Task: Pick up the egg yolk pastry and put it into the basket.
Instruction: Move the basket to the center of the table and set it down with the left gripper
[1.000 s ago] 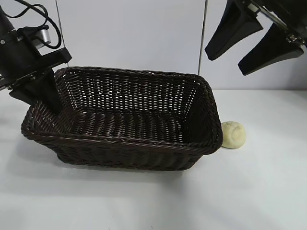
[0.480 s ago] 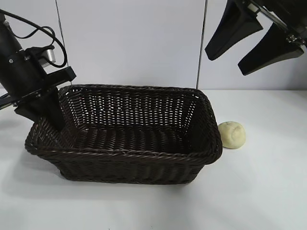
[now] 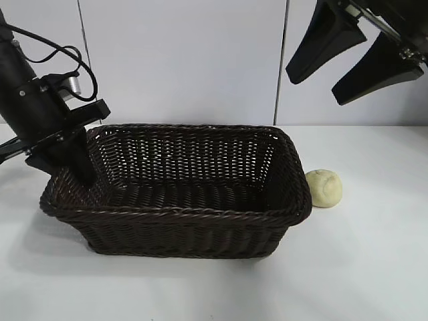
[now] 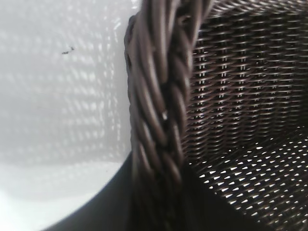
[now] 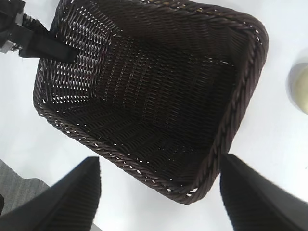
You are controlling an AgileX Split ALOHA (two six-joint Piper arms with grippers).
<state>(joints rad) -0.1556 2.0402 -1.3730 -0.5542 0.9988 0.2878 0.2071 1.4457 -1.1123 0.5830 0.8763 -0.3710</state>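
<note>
The dark woven basket point(image 3: 187, 214) sits flat on the white table, and nothing lies inside it. The pale yellow egg yolk pastry point(image 3: 324, 188) rests on the table just outside the basket's right end, almost touching its rim; it also shows at the edge of the right wrist view point(image 5: 301, 89). My left gripper point(image 3: 77, 170) straddles the braided rim point(image 4: 154, 96) at the basket's left end, reaching down into it point(image 5: 48, 45). My right gripper point(image 3: 354, 60) hangs open high above the basket's right end, with nothing in it point(image 5: 159, 192).
A white wall panel with a vertical seam point(image 3: 281, 60) stands behind the table. Bare white tabletop point(image 3: 374, 254) lies in front of and to the right of the basket and pastry.
The basket's left end, raised and tilted a second ago, has come down flat on the table. The left gripper came down and slightly right with it. The right arm and pastry stayed put.
</note>
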